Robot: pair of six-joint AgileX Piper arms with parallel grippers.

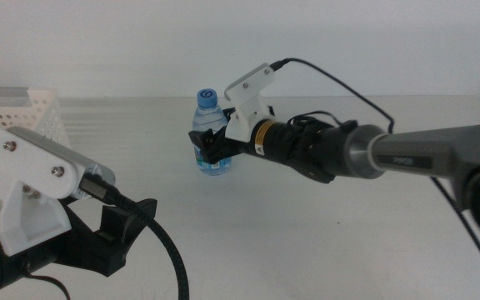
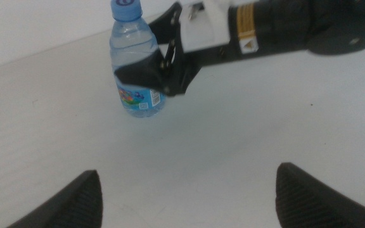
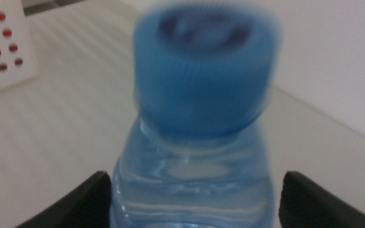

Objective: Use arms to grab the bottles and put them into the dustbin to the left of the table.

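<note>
The white perforated plastic dustbin (image 1: 15, 112) sits at the table's far left edge, and the left gripper (image 1: 127, 225) waits raised in the near-left corner with its black jaws spread wide and nothing between them. Toward the middle, the short clear water bottle with blue cap and blue label (image 1: 210, 133) stands upright on the plain white-grey matte table (image 1: 323, 242). The right gripper (image 1: 209, 143), reaching in from the right, has a dark jaw on each side of the bottle's body; they are spread open around it, not closed against it.

The step in hand looks like letting go of this bottle on the table. For any later carry, a good grip would sit on the firm shoulder above the label, squeezed gently so the thin plastic does not buckle, then lifted straight up before any sideways travel.

The tabletop between bottle and dustbin lies open, but the waiting left gripper sits just beside that path, so a higher, farther arc seems wise, clearing the dustbin's near rim before release
</note>
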